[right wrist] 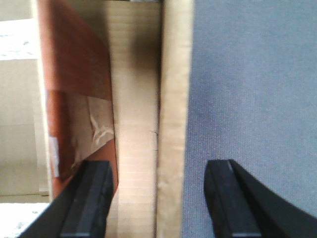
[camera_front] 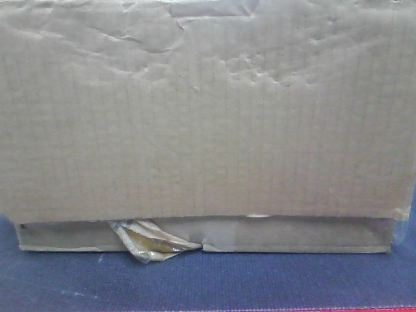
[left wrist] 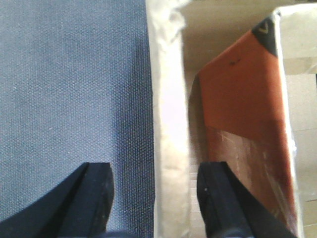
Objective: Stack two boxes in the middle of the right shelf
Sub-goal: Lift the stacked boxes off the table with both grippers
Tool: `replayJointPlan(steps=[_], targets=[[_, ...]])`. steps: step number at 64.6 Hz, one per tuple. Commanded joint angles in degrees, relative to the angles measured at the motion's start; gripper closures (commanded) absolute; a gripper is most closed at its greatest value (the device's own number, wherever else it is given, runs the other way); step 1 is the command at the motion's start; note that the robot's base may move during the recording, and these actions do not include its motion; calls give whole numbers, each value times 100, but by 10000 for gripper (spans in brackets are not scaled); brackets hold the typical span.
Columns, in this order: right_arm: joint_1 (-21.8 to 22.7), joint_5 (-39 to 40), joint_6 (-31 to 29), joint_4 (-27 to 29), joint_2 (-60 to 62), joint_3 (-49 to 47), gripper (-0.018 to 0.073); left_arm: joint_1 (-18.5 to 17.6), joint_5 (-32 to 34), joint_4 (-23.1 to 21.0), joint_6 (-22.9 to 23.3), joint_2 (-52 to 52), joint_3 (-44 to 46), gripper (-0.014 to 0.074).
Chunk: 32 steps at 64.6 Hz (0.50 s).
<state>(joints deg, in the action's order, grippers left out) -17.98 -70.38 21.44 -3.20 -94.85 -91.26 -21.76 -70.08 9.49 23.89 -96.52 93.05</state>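
Note:
In the front view the tall brown box [camera_front: 208, 117], its face creased and dented, fills most of the frame. It sits on the flatter box [camera_front: 292, 235], whose clear tape [camera_front: 151, 242] peels off at the front. No gripper shows in that view. My left gripper [left wrist: 158, 198] is open and straddles a cardboard side wall [left wrist: 171, 124]: one finger is over blue cloth, the other is inside the box. My right gripper [right wrist: 161, 198] is open and straddles the opposite wall [right wrist: 173, 124] in the same way. The steel shelf is out of view.
The boxes rest on a blue woven cloth [camera_front: 208, 279], which also shows in the left wrist view [left wrist: 74, 89] and the right wrist view [right wrist: 247, 89]. An orange-brown inner flap shows inside the box in the left wrist view [left wrist: 242, 84] and the right wrist view [right wrist: 74, 59]. A red strip [camera_front: 364, 309] runs along the near edge.

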Motion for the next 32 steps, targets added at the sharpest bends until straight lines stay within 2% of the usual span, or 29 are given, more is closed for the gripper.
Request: replayJointPlan(steps=[1,26,32], targets=[[1,42,7,-92,12,-12,260,8,12,-29,6,61,16,298],[1,42,7,-92,12,-1,264,8,12,-29,21,61,16,298],[1,42,7,-118,-31,-1,326,8,12,-29,22,8,16,298]])
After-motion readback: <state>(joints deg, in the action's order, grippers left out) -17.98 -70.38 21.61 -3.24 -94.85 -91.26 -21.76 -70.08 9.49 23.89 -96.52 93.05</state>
